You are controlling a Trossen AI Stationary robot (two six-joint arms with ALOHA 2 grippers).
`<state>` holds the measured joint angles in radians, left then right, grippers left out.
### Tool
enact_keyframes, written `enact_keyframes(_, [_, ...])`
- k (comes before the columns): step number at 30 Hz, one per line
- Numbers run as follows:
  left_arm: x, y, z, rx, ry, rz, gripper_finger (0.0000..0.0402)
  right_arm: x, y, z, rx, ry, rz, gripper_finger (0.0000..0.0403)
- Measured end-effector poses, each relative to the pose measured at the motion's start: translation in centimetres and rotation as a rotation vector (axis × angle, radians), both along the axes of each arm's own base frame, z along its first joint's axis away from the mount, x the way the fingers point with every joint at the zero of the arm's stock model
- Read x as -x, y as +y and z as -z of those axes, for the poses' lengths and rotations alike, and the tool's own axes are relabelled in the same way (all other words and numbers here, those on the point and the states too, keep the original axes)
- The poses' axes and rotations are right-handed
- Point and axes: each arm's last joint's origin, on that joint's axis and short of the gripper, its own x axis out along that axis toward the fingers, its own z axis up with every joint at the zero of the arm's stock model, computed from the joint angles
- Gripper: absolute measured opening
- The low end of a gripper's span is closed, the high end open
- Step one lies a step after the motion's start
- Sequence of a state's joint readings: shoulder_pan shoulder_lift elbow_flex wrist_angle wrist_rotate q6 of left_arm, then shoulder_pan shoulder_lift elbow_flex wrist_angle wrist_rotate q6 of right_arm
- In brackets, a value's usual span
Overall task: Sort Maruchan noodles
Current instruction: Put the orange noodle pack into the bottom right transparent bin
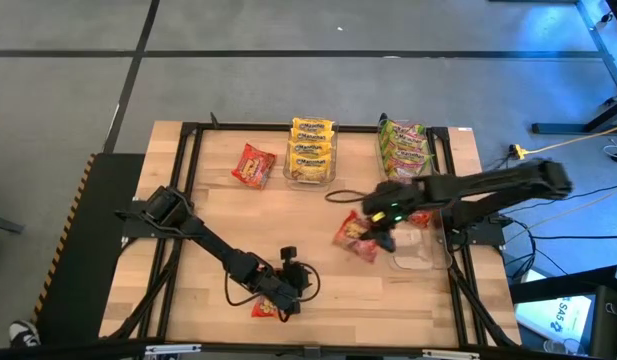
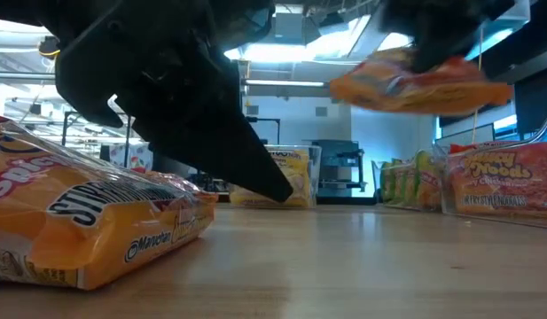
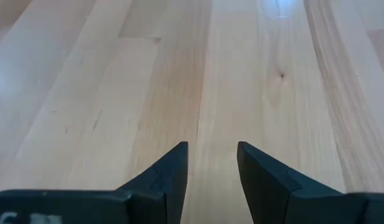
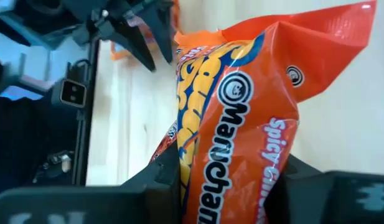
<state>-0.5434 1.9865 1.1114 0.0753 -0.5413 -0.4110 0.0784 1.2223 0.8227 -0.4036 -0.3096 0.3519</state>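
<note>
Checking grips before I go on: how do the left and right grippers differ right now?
The right gripper is shut on a red-orange Maruchan packet; the left gripper is open, with only bare table between its fingers. The right one holds its packet clear of the table near the clear bin; the left sits low at the near edge beside another packet. Both are dark and two-fingered.

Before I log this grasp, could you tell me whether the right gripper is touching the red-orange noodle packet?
Touching. In the right wrist view, the right gripper has both fingers pressed against the red-orange packet, pinching it between them.
</note>
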Motion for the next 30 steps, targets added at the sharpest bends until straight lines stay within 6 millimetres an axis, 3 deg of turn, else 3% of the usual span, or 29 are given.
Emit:
enact_keyframes(8, [0.0, 0.0, 0.0, -0.002, -0.001, -0.001, 0.0134, 8.5, -1.2, -3.9, 0.137, 0.028, 0.125, 0.0109])
enact_keyframes(16, [-0.1, 0.2, -0.1, -0.039, -0.022, -0.040, 0.0134, 14.3, -2.2, -3.9, 0.302, 0.177, 0.234, 0.0109])
enact_keyframes(21, [-0.1, 0.3, -0.1, -0.050, -0.029, -0.055, 0.0134, 14.6, -2.4, -3.3, 0.384, 0.276, 0.226, 0.0108])
enact_keyframes(30, [-0.1, 0.3, -0.1, -0.050, -0.030, -0.055, 0.0134, 11.2, -2.2, -1.4, 0.515, 0.452, 0.130, 0.0108])
